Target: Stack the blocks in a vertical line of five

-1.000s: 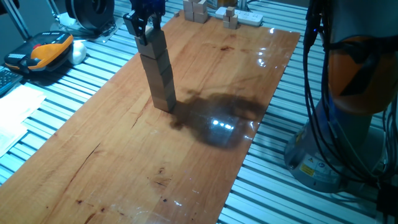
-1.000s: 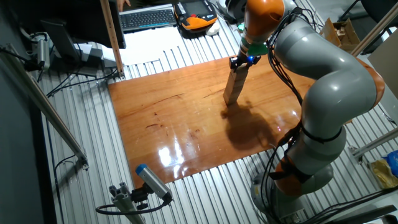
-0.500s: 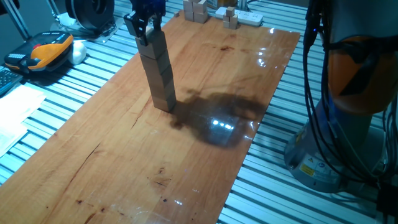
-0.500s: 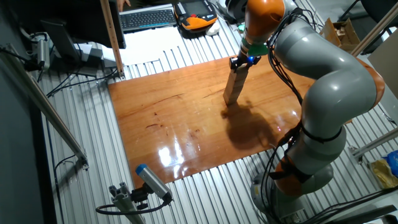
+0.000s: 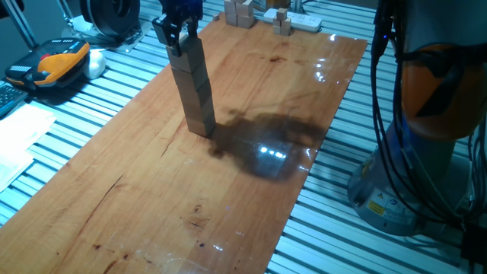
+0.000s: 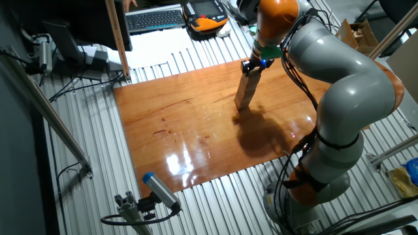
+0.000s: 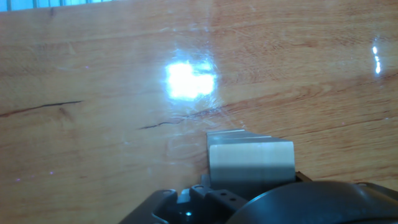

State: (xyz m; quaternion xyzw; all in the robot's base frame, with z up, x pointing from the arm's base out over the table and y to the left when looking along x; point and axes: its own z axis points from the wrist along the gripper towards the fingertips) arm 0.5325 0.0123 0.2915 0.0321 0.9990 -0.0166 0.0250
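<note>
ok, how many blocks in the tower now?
5 blocks, though seams are faint: one column on the table, top block inside the pincer.

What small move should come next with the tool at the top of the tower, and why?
Probably open the tool slowly and lift straight up. The stack of wooden blocks stands on the tabletop with the tool at its top block, and the column leans slightly, so any sideways pull could topple it.

The arm (image 6: 339, 78) has thick rounded silver-grey links with bright orange joint bands, black cables running along it, and a small green ring above the dark two-finger gripper (image 5: 176, 34); its base carries a yellow warning label
</note>
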